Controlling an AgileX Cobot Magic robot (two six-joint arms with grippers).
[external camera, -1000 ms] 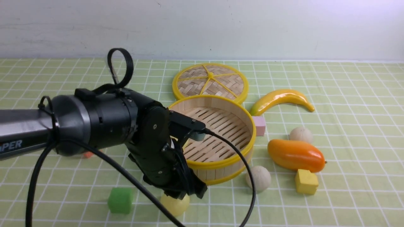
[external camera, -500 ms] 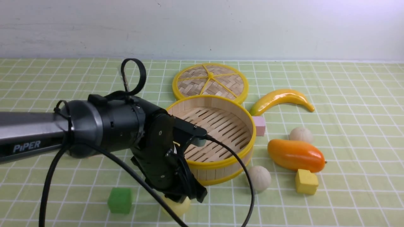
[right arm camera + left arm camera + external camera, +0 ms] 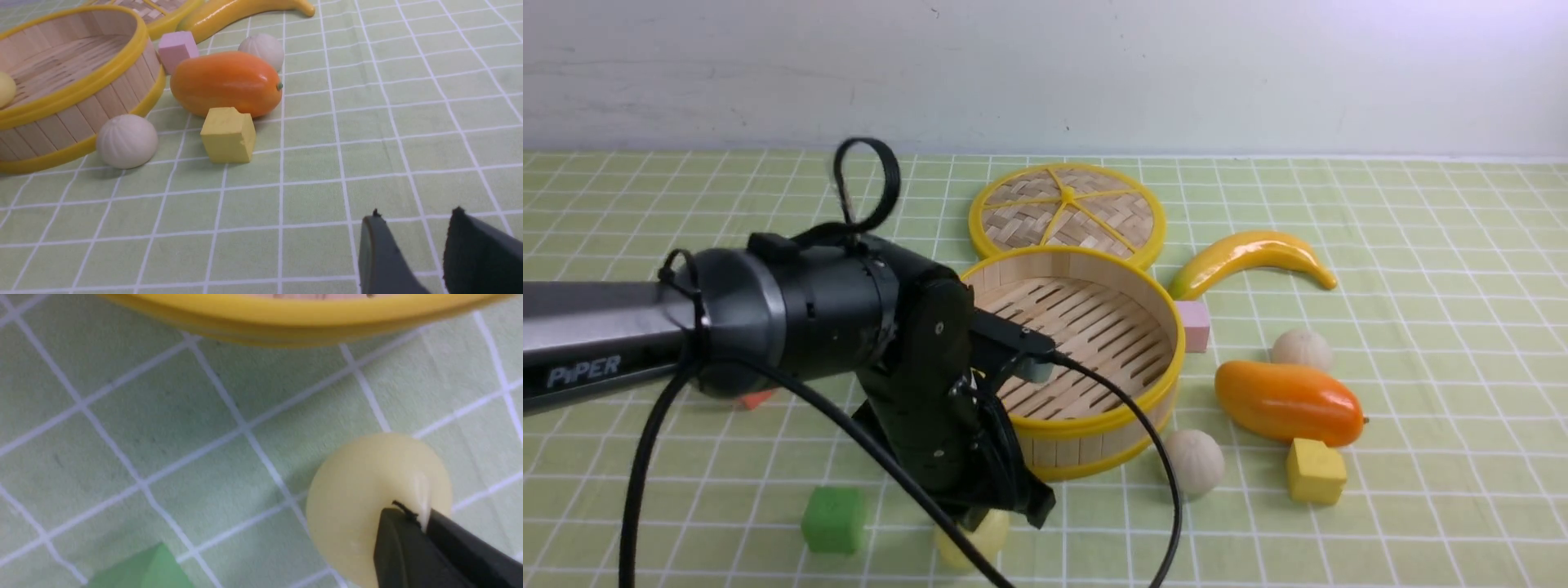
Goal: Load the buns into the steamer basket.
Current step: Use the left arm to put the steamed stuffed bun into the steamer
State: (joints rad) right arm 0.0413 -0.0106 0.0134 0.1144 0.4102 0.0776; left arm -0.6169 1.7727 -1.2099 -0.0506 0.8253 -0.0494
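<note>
The cloth tabletop [image 3: 1421, 245] is pale green with a white line grid. The round bamboo-slat steamer basket [image 3: 1094, 445] is light tan with yellow rims. The flat woven disc lid [image 3: 1066, 208] beyond it is tan herringbone with yellow spokes. The smooth round bun [image 3: 992, 531], near left, is pale yellow. The pleated round bun [image 3: 1194, 461], right of the basket, is off-white. Farther right lie a glossy orange mango [image 3: 1286, 402] and a yellow banana [image 3: 1250, 255].

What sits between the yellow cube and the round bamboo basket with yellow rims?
An off-white pleated bun, close beside the basket wall, seen plainly in the right wrist view.
</note>
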